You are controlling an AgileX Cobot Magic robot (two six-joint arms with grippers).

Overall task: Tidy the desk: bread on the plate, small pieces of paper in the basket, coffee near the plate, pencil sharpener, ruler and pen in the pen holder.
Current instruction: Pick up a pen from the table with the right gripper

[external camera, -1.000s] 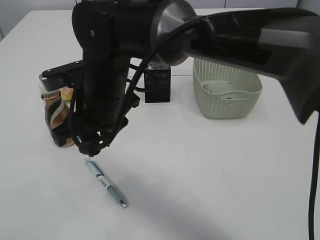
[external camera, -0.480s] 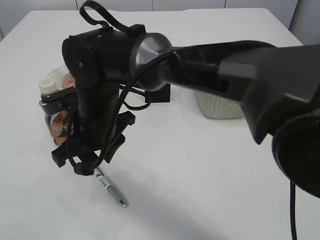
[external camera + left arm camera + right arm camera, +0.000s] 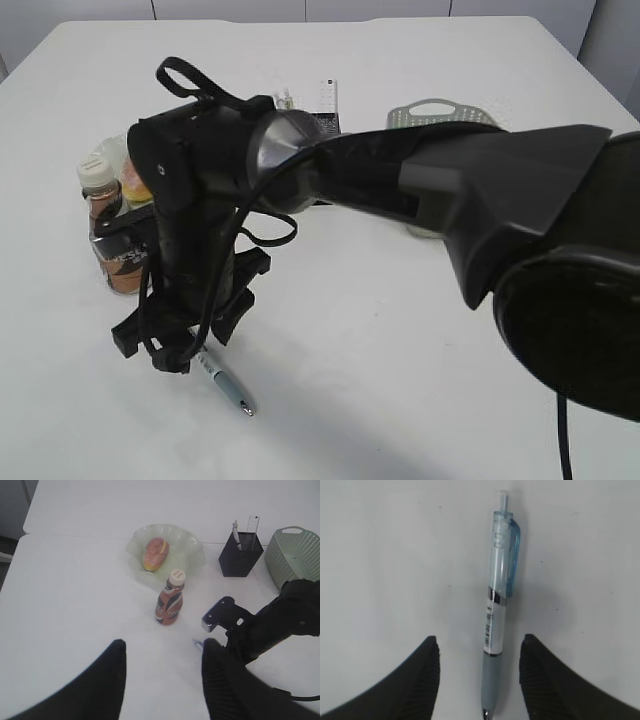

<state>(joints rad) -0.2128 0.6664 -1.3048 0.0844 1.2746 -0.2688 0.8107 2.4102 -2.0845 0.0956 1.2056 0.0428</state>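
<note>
Mostly done: bread (image 3: 155, 553) on plate (image 3: 192, 547), coffee (image 3: 170, 604) alongside, holder (image 3: 240, 555) w/ ruler, left gripper (image 3: 162, 680) parted & empty, only pen (image 3: 498, 610) left, lying between spread fingers of right gripper (image 3: 479, 672), ungrasped.

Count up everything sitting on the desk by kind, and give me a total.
Pen: 1
Coffee bottle: 1
Bread: 1
Plate: 1
Pen holder: 1
Basket: 1
Total: 6
</note>
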